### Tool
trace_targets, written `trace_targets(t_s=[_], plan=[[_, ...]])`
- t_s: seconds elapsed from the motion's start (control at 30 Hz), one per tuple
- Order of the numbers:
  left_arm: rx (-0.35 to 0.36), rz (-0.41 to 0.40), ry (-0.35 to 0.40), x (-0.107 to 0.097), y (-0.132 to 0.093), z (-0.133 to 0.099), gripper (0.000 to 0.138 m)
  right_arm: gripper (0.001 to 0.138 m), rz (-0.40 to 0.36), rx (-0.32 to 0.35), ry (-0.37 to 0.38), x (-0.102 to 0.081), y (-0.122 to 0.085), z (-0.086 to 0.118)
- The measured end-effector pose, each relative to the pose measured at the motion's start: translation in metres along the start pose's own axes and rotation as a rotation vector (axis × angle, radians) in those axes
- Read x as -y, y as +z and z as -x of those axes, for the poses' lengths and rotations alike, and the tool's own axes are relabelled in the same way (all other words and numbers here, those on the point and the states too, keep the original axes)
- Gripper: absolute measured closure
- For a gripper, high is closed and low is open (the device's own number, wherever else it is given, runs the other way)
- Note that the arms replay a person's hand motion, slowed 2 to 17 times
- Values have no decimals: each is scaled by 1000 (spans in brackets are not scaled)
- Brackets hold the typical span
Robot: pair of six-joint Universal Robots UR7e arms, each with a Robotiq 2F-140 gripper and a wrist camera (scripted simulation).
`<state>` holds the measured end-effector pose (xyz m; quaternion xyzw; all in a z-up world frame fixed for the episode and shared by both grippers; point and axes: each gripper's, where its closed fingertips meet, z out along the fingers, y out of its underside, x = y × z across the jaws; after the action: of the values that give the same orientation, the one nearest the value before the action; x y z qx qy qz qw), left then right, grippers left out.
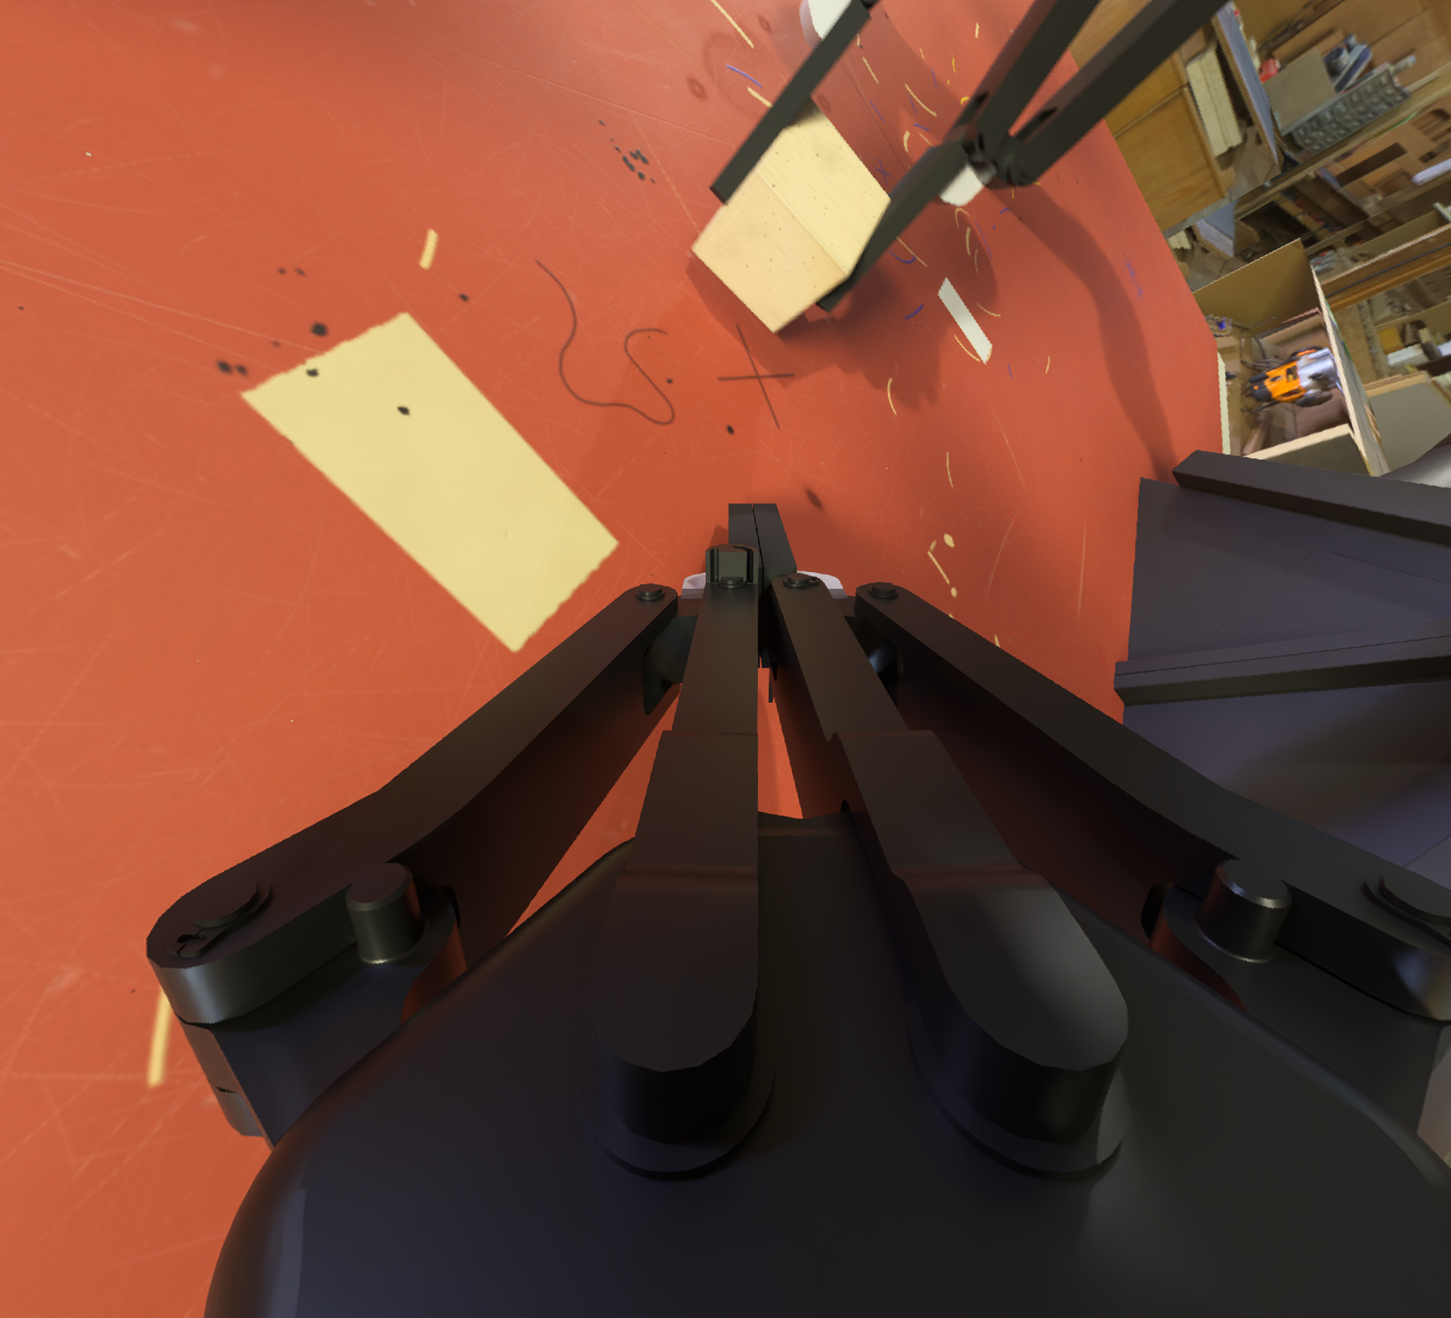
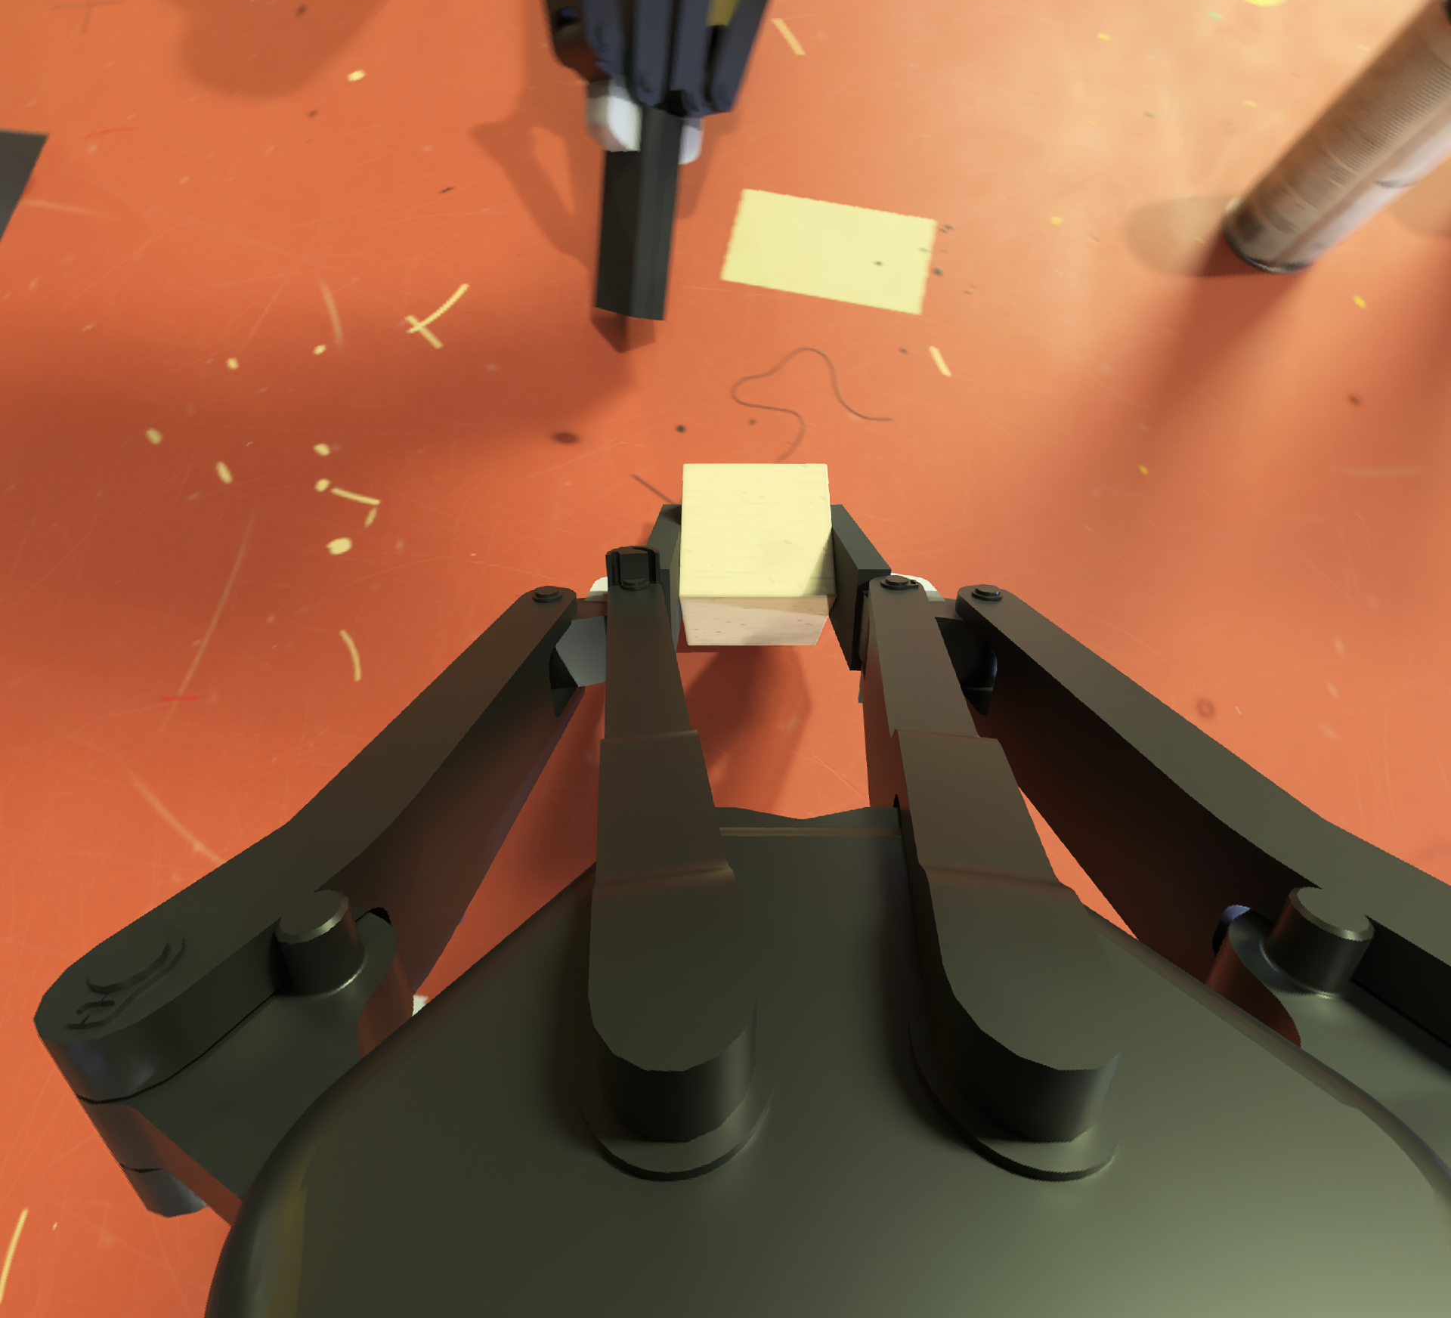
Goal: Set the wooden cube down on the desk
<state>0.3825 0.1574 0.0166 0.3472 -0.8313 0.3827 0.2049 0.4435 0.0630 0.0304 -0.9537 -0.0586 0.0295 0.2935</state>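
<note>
The pale wooden cube (image 2: 754, 550) sits between the two fingers of my right gripper (image 2: 754, 534), which is shut on it. In the left wrist view the cube (image 1: 793, 228) is held just above the red desk (image 1: 235, 102), with a shadow under its lower corner. The right gripper (image 1: 785, 244) clamps it from both sides there. My left gripper (image 1: 755, 523) is shut and empty, fingers pressed together, nearer than the cube and apart from it. It also shows in the right wrist view (image 2: 632, 299), beyond the cube and to the left.
A pale yellow rectangle (image 1: 428, 475) is marked on the desk beside a scribbled line and a cross; it also shows in the right wrist view (image 2: 828, 252). A grey cylinder (image 2: 1350, 157) stands at the far right. A dark robot base (image 1: 1288, 621) sits at the desk's right edge.
</note>
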Motion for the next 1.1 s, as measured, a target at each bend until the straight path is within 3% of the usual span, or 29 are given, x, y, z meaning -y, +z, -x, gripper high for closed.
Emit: trace_targets(t_s=[0.2,0.33,0.43,0.63,0.77,0.87,1.1], plan=[[-3,5,4,2,1,0,138,95,-64,-91,169,-17,-11,-37],[-2,7,7,3,2,0,138,95,-110,-81,218,-18,-14,-39],[-2,8,9,3,2,0,138,95,-108,-65,178,-16,-11,-28],[-4,6,6,3,2,0,138,95,-48,-3,7,-9,-5,11],[-6,9,7,3,2,0,138,95,-17,-15,-17,-13,-6,14],[-9,12,9,3,3,0,138,95,-20,-42,27,-18,-12,4],[-20,20,8,4,3,0,138,95,-91,-158,228,-45,-30,-43]])
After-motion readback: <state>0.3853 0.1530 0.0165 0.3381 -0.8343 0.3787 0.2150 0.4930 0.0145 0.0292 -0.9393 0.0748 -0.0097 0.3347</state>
